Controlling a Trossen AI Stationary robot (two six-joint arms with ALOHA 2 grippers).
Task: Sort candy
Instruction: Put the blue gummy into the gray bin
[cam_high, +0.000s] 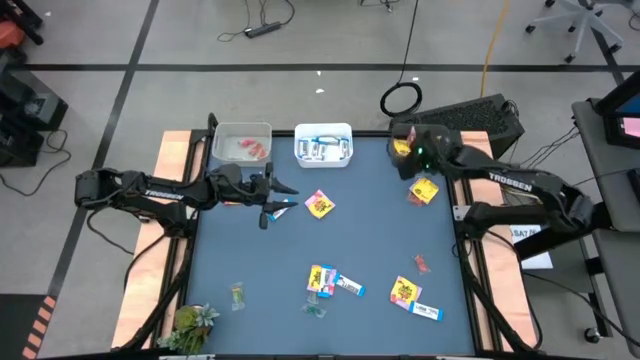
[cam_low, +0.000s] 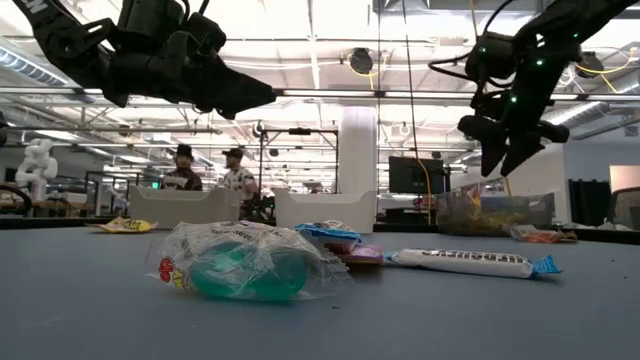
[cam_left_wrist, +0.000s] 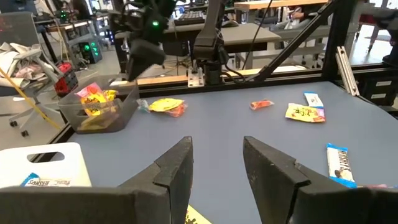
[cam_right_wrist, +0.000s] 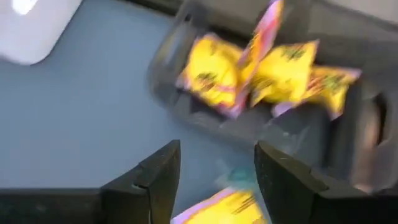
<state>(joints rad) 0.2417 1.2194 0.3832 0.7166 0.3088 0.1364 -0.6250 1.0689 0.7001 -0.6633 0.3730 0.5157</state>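
While three bins line the table's (cam_high: 250, 300) far edge, a clear bin (cam_high: 242, 142) with red pieces, a white bin (cam_high: 323, 144) with blue-and-white bars and a dark bin (cam_high: 404, 141) of yellow packets, four yellow packets (cam_high: 319, 204) lie loose on the table. Above the dark bin in the far right corner, the right gripper (cam_high: 412, 152) hangs open and empty. Near the clear bin, the left gripper (cam_high: 283, 197) hovers partly open, holding nothing.

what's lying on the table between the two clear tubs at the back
Nothing: in the high view, bare table separates the tub of red candy from the tub of blue bars.
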